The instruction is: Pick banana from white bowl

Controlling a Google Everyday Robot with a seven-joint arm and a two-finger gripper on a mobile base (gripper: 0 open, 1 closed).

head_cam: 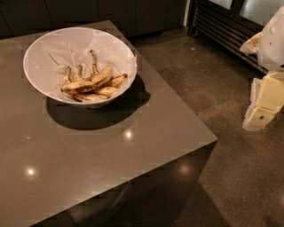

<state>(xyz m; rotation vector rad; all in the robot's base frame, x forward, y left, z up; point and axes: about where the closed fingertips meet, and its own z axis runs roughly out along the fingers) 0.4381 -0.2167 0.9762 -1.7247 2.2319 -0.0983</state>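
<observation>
Cream plastic gripper (265, 104) hangs well off the counter's right edge (apart or together, I cannot tell). Speckled yellow curved bananas (91, 83) lie heaped on crumpled white paper (66, 46) in the wide round white bowl (35, 53) near the glossy grey stone counter (111, 168)'s far edge. A pinch may bruise soft fruit, snag paper or drag neighbours.

At the right edge of view, against the floor (239, 177): the gripper (259, 116). Left of it, well apart: a glossy grey-brown table (111, 168), dotted with glints of light, its near corner jutting toward it. Beneath and around it: dark speckled stone. Beyond it, up-left: a slatted metal grille (217, 26). Far beyond to its left: dark cabinets (88, 11).
</observation>
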